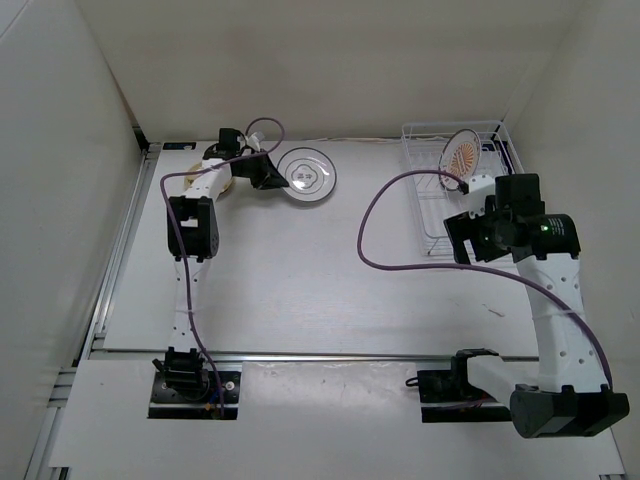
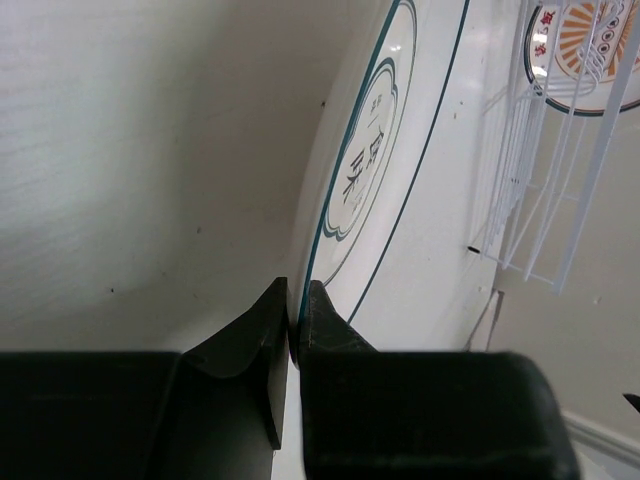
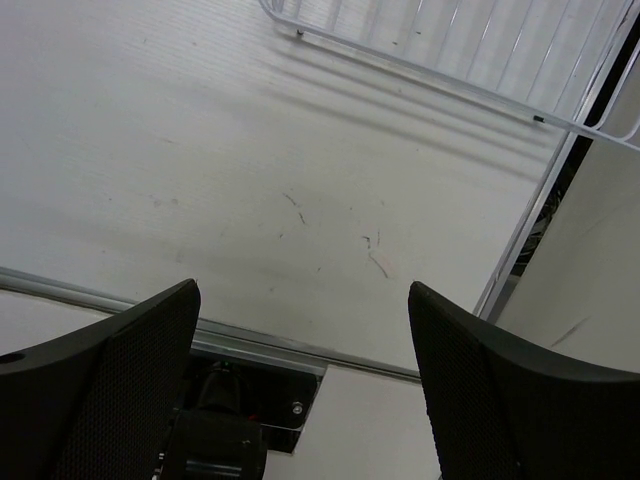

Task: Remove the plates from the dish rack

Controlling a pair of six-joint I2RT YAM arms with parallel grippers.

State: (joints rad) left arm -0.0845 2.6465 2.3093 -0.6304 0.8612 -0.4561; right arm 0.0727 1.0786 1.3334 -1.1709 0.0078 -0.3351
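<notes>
White round plate with dark rings on surface, rim pinched in my left end effector | likely slick, brittle: rim hold | right end effector wide open, empty | orange-sunburst plate upright in white wire rack

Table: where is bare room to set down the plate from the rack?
Free: the white table in the middle, between the white ringed plate, the white wire dish rack and the metal rail. Crowded: around the left gripper.
</notes>
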